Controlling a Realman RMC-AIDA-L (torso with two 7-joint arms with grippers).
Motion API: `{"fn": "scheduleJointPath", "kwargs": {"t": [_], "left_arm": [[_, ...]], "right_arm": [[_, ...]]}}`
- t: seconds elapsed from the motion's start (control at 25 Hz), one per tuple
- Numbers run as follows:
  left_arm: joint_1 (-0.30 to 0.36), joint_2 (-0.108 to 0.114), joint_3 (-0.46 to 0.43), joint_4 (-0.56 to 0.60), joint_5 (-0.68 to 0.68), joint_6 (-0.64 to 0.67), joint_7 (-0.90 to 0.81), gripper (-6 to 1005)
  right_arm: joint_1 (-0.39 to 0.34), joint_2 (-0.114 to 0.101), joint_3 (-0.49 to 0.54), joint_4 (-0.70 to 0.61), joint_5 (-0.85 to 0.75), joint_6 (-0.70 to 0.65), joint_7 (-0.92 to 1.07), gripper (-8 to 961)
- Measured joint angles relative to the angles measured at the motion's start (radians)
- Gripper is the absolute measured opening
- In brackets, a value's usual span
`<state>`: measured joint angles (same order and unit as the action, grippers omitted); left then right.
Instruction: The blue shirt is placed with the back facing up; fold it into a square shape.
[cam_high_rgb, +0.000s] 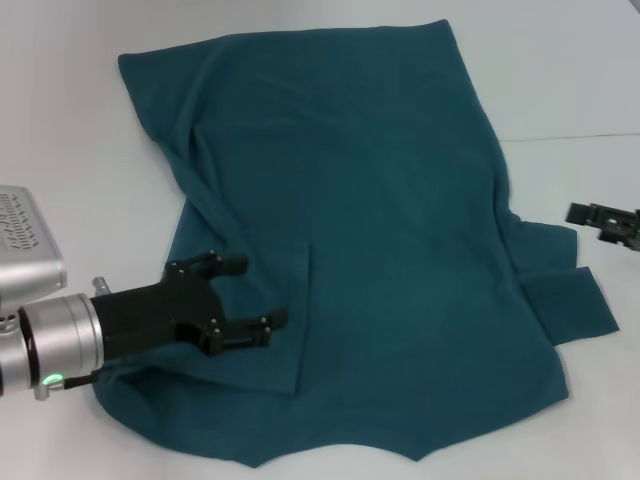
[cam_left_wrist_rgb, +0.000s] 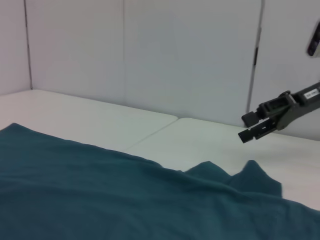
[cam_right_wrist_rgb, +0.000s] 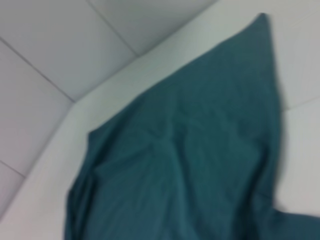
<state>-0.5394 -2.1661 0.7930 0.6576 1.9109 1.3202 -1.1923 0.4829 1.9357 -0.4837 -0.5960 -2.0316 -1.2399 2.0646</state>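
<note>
The blue shirt (cam_high_rgb: 370, 230) lies on the tabletop (cam_high_rgb: 80, 150) with only its left sleeve folded inward; the rest remains. The left end effector (cam_high_rgb: 255, 295) hovers wide open over that fold. The right end effector (cam_high_rgb: 600, 222) waits beside the unfolded right sleeve; it is open too, though how wide cannot be told.

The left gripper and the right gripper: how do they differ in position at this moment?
The left gripper is above the blue shirt, near its left sleeve; the right gripper is off the shirt, over the bare table. The left jaws stand open; the right jaws are open too. Both are black.

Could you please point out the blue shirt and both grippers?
blue shirt (cam_high_rgb: 380, 200), head view, middle of the back panel.
left gripper (cam_high_rgb: 240, 295), head view, between its fingertips.
right gripper (cam_high_rgb: 578, 218), head view, between its fingertips.
</note>
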Motion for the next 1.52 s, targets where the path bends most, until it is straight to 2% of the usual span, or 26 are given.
{"fn": "scheduleJointPath", "kwargs": {"t": [0.16,0.4,0.52,1.0,1.52], "left_arm": [[0.0,0.0,0.034,0.005,0.003,0.004,-0.025,906],[0.005,0.0,0.048,0.006,0.03,0.02,-0.044,905],[0.005,0.0,0.049,0.007,0.046,0.027,-0.059,905],[0.007,0.0,0.049,0.007,0.054,0.028,-0.066,906],[0.006,0.0,0.049,0.007,0.054,0.028,-0.067,907]], "right_arm": [[0.009,-0.024,-0.001,-0.001,-0.082,0.015,0.065,900],[0.011,-0.023,-0.003,0.003,-0.132,0.033,0.082,899],[0.012,-0.014,-0.005,0.011,-0.134,0.035,0.077,899],[0.002,0.044,0.002,0.012,-0.134,0.077,0.031,900],[0.009,0.074,0.041,0.026,-0.125,0.103,0.022,898]]}}
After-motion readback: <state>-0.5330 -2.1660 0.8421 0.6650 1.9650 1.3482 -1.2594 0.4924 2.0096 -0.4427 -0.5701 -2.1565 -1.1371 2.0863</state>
